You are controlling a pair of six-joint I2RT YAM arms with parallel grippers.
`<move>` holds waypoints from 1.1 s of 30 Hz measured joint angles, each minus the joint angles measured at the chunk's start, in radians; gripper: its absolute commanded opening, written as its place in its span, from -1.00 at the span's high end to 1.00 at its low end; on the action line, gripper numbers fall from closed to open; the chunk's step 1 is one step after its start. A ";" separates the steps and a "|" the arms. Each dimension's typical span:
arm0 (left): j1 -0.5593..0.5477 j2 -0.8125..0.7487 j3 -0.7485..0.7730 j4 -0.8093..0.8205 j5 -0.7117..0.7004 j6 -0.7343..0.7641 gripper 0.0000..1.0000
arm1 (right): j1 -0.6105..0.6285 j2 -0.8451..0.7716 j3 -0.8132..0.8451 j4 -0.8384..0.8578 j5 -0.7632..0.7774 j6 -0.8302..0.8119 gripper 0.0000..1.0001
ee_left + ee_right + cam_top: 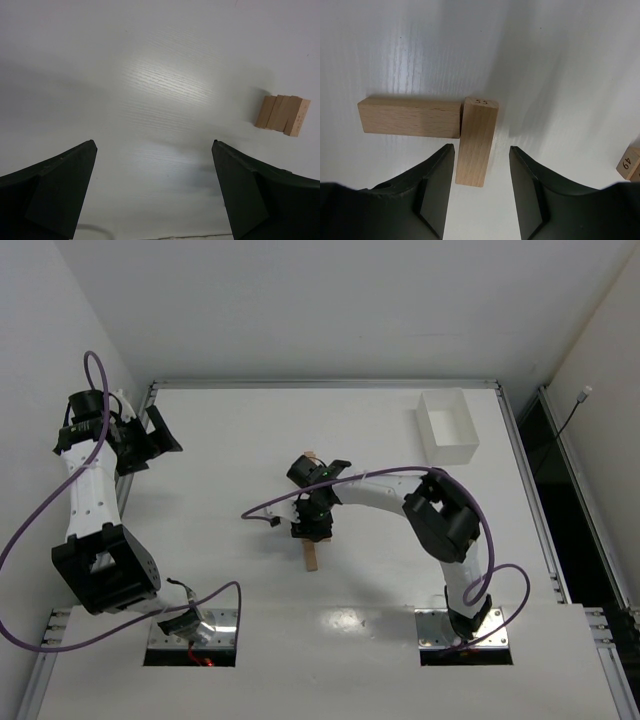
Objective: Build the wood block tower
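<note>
In the right wrist view, two wood blocks lie on the white table in an L. One lies crosswise [410,117]. The other, marked 55 [477,141], points toward me with its near end between my open right gripper's [481,149] fingers, closer to the left finger. A block marked 49 [630,164] shows at the right edge. From above, the right gripper [310,524] hangs over a block [311,558] at mid-table. My left gripper [154,144] is open and empty, far left [158,437]; it sees a tight cluster of blocks [282,115]. No stacked tower shows clearly.
A white rectangular bin [447,425] stands at the back right of the table. A block end [309,454] peeks out behind the right wrist. Purple cables [270,505] loop from both arms. A raised metal rim [320,384] edges the table.
</note>
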 measured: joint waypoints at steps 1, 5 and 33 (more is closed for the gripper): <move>0.000 0.001 0.000 0.000 0.000 0.000 -1.00 | 0.001 0.000 -0.002 0.001 0.001 0.000 0.11; 0.000 0.005 0.000 0.000 0.000 0.000 -1.00 | 0.010 0.000 -0.009 0.002 0.018 0.000 0.11; 0.000 0.033 0.009 -0.001 0.002 0.000 -1.00 | 0.030 0.032 -0.010 0.059 0.139 0.047 1.00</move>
